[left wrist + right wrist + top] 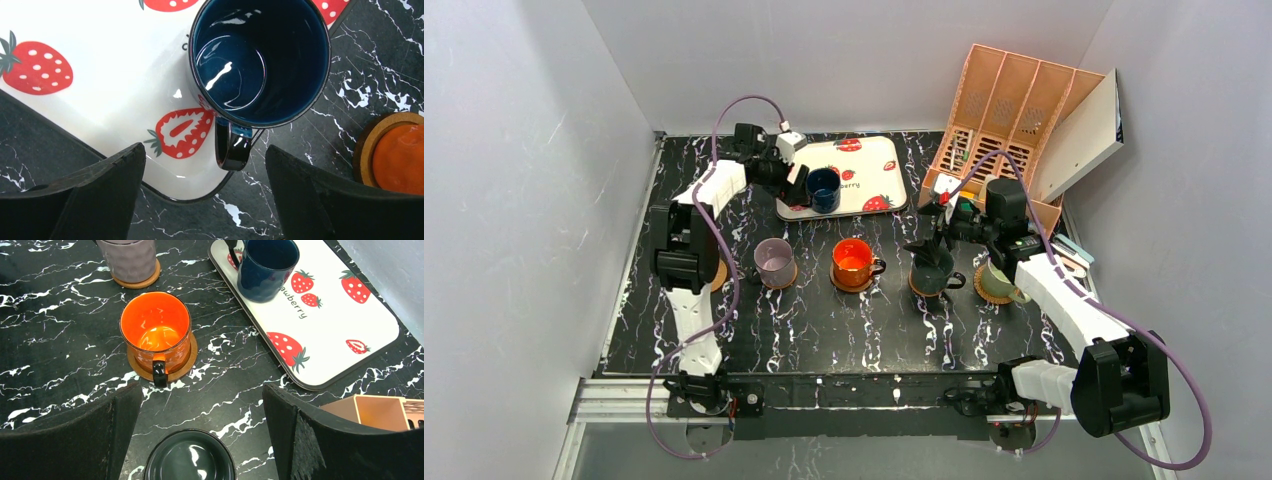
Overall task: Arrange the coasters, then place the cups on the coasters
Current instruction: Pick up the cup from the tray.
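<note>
The navy cup [260, 60] stands on the strawberry tray [100, 100], its handle [232, 147] pointing into the gap of my open left gripper [204, 152] without touching either finger. My right gripper [200, 392] hangs open just above the dark grey-green cup [190, 457], which stands on a coaster [918, 287]. The orange cup [156, 330] sits on a coaster [187, 362], and the mauve cup [127, 257] sits on a coaster too. Half hidden behind my right arm, the pale green cup [999, 282] is on a coaster as well. One bare coaster [720, 276] peeks out beside my left arm.
A pink slotted file organiser [1004, 110] and a white panel [1084, 125] stand at the back right, close behind my right arm. The tray [874, 165] lies at the back centre. Grey walls close in on the left, back and right of the black marble table [824, 330].
</note>
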